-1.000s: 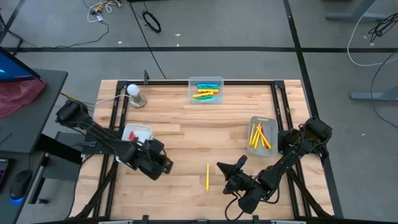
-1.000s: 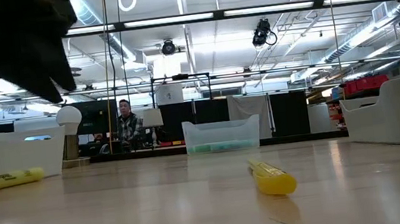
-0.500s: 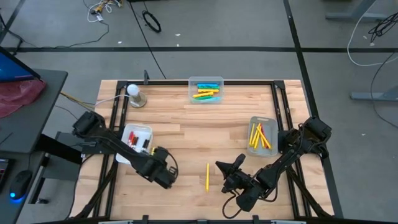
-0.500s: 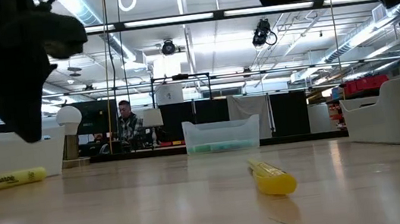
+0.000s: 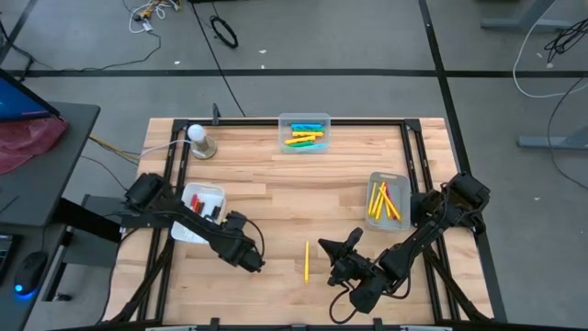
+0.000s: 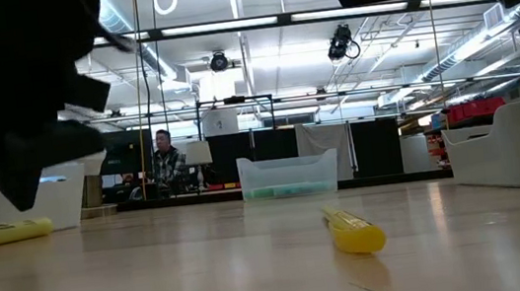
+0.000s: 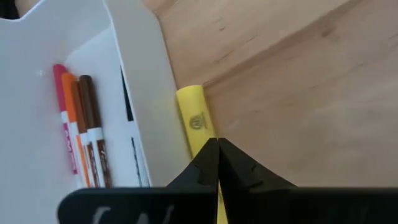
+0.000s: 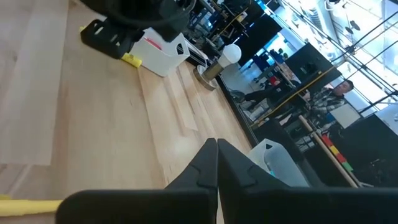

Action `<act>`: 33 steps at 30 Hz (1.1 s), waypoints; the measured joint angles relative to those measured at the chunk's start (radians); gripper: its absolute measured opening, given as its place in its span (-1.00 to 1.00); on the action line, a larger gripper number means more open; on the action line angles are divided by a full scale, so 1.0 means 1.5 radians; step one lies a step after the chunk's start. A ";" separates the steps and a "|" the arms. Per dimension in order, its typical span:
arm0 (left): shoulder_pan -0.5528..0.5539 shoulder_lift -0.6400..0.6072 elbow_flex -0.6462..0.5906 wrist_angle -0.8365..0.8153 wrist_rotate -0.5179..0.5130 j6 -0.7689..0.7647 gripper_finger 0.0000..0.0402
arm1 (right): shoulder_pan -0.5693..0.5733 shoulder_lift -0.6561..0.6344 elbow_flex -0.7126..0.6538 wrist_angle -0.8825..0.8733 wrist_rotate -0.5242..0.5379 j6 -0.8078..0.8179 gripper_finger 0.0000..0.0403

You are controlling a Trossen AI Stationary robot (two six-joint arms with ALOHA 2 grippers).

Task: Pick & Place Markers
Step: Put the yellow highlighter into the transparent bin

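Markers: I hold my left tool (image 7: 217, 144), fingers pinched together, over the yellow marker (image 7: 196, 122) beside the white bin (image 7: 144, 99); next I must spread them to grasp.

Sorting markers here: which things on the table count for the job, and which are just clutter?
Job:
yellow marker loose mid-table
yellow highlighter beside the white tray
tray of thin markers
clear bin
grey bin

Clutter:
white-bulb lamp
its cable
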 joint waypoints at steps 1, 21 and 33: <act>0.001 0.006 -0.003 -0.002 0.000 0.003 -0.97 | 0.000 0.000 0.000 0.000 0.000 0.001 -0.99; -0.006 0.038 0.015 0.011 -0.023 0.030 -0.98 | 0.000 0.000 0.000 0.000 0.000 0.001 -0.99; 0.000 0.037 -0.004 -0.089 -0.032 0.014 -0.98 | 0.000 0.000 0.000 -0.001 -0.014 0.001 -0.99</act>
